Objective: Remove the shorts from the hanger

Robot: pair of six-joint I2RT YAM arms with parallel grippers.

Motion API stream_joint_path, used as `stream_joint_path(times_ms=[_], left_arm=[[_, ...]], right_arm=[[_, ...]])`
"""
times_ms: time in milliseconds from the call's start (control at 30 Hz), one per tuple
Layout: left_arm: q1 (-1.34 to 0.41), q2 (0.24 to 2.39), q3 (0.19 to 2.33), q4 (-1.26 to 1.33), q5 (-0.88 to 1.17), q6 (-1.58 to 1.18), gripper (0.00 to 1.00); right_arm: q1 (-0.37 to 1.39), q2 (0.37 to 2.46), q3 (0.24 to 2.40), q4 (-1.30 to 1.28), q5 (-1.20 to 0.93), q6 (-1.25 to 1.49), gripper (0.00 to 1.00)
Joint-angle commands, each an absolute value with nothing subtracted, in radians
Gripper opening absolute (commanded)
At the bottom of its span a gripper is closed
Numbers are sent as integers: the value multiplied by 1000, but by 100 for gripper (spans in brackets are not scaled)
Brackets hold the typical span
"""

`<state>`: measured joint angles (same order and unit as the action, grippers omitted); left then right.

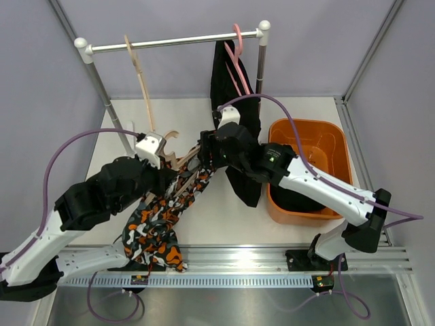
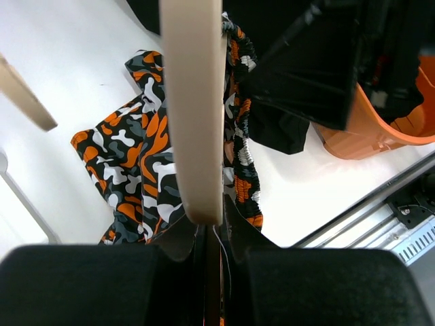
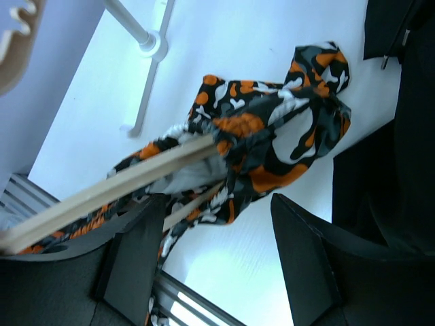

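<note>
Evidently the left end effector (image 2: 207,227) is clamped on the pale wooden hanger (image 2: 192,102), steadying it so the orange, white, grey and black blotchy cloth shorts (image 1: 160,227) drape from it toward the surface (image 1: 224,210); the right end effector (image 3: 216,204), fingers (image 3: 129,265) apart, hovers at their bunched waistband, probably to tug them free.

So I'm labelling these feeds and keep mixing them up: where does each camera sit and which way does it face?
Top external: above and behind, looking down on the table; left arm and right arm show.
Left wrist: on the left arm, looking past left fingers shut on the wooden hanger.
Right wrist: on the right arm, looking between open right fingers.
Shared: both wrist views see the patterned shorts.
</note>
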<state>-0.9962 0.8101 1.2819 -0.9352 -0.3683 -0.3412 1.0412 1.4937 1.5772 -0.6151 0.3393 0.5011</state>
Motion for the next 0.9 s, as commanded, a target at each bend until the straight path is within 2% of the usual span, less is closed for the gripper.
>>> stream_joint_path(times_ms=[0,67,200,300,400,433,500,667,867], left_arm=[[-1000,772,1278,-907,-325,-353,0],[-1000,756,1281,-916,-316,-356,0],[-1002,732,1293,-926,-302,-356,0],[-1002,726,1307,-945,-298,-353,0],[-1002,715,1313,-953,-273,-353,0],[-1002,712,1315,-956,-267,-351,0],[-1002,703,1315,-965,-252,-351,0],[-1002,686,1328,-989,-218,-339,0],[-1002,638,1342,-986,-172,-336,0]], right_arm=[[1049,1535,1647,-584,402,522,69],[1049,1558,1660,-589,416,520,63],[1049,1583,1675,-592,410,522,44],[1049,1594,1684,-603,420,515,36],[1049,1589,1707,-635,478,505,21],[1049,1586,1716,-655,518,493,10],[1036,1583,1753,-686,557,483,1],[941,1577,1804,-756,572,456,0],[809,1577,1766,-744,522,436,0]])
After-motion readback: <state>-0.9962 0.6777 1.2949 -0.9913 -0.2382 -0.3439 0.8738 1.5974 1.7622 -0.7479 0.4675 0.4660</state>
